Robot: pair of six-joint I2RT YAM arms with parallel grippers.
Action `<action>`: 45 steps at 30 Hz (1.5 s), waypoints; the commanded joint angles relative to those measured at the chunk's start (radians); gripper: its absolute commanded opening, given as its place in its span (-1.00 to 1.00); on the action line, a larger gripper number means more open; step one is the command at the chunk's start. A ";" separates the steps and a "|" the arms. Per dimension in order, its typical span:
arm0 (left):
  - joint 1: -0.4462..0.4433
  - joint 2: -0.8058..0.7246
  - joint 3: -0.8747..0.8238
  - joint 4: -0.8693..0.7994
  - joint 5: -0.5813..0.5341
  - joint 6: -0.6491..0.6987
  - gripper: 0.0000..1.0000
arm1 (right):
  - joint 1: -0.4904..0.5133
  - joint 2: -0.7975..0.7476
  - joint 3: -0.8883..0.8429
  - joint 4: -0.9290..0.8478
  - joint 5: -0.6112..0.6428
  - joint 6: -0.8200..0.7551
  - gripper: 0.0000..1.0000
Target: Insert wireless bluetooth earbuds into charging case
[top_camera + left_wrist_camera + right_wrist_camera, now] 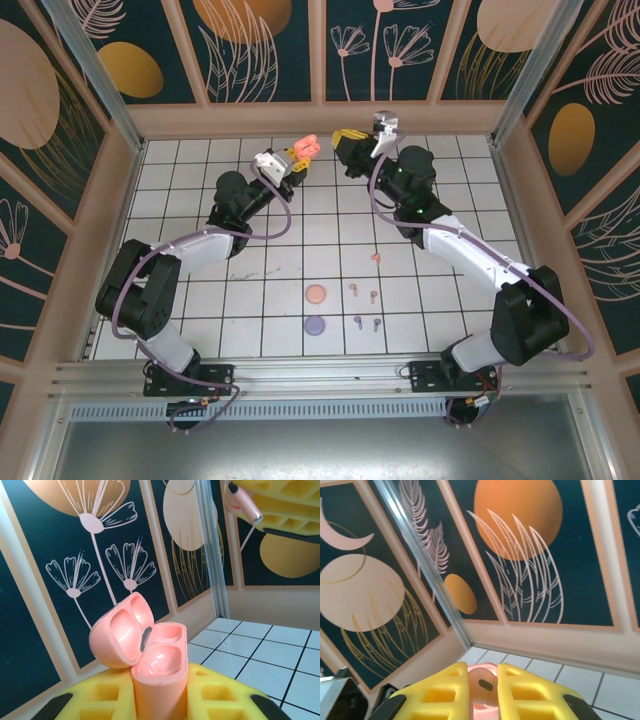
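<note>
My left gripper (297,160) is shut on an upright coral-pink charging case (159,677), raised over the far part of the table. The case lid (120,630) hangs open to the left, and both wells are empty. My right gripper (348,140) sits just right of it and somewhat higher, shut on one coral earbud (487,684) between its yellow fingers (530,692). In the left wrist view that earbud (244,504) shows at the top right, stem tip pointing down-right, apart from the case. A second coral earbud (375,257) lies on the tiles.
On the white tiled table (200,200) a tan-peach case (315,294) lies with two tan buds (353,288) to its right. Below it lies a purple case (315,325) with two purple buds (357,321). Patterned walls (320,50) close in the back and sides.
</note>
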 commanded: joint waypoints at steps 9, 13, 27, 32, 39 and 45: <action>-0.022 0.023 0.047 -0.033 0.046 0.016 -1.00 | 0.015 0.103 0.032 0.126 -0.099 0.033 -0.71; -0.022 0.024 0.075 -0.040 0.047 0.016 -1.00 | 0.018 0.133 0.049 0.136 -0.097 0.040 -0.70; -0.022 0.032 0.078 -0.044 0.060 0.016 -1.00 | 0.052 0.185 0.080 0.135 -0.087 0.050 -0.70; -0.022 0.032 0.079 -0.045 0.065 0.014 -1.00 | 0.052 0.195 0.087 0.126 -0.072 0.045 -0.70; -0.022 0.025 0.084 -0.043 0.065 0.011 -1.00 | 0.052 0.195 0.079 0.111 -0.025 0.020 -0.70; -0.022 0.017 0.087 -0.044 0.075 0.002 -1.00 | 0.060 0.190 0.070 0.091 0.016 -0.030 -0.70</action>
